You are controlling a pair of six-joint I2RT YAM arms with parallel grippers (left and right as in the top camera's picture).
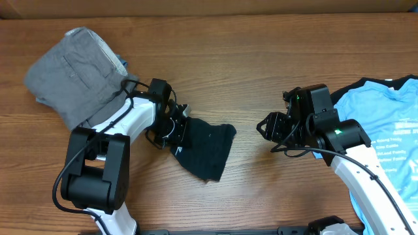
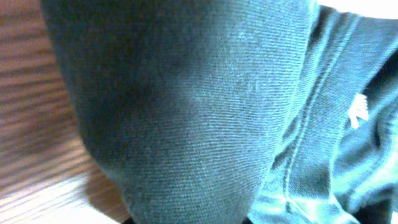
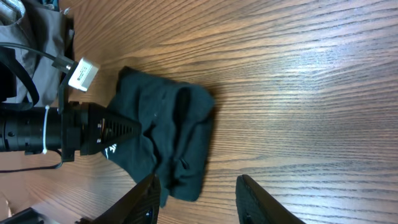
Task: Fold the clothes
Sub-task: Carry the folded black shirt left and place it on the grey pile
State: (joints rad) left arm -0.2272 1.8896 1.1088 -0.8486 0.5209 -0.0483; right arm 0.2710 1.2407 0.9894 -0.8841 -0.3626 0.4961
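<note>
The black T-shirt point(image 1: 209, 147) lies folded into a small bundle on the wooden table, left of centre. My left gripper point(image 1: 175, 127) is at its left edge and appears shut on the cloth; the right wrist view shows its fingers point(image 3: 127, 129) tapering into the shirt point(image 3: 174, 118). In the left wrist view the black cloth point(image 2: 186, 93) fills the frame and hides the jaws; a small white logo point(image 2: 357, 113) shows. My right gripper point(image 1: 263, 127) is open and empty, right of the shirt; its fingers point(image 3: 202, 200) hover above bare wood.
Folded grey trousers point(image 1: 75, 75) lie at the back left, behind my left arm, also seen in the right wrist view point(image 3: 43, 37). A light blue printed T-shirt point(image 1: 385, 117) is spread at the right edge, partly under my right arm. Bare wood point(image 1: 261, 59) lies between.
</note>
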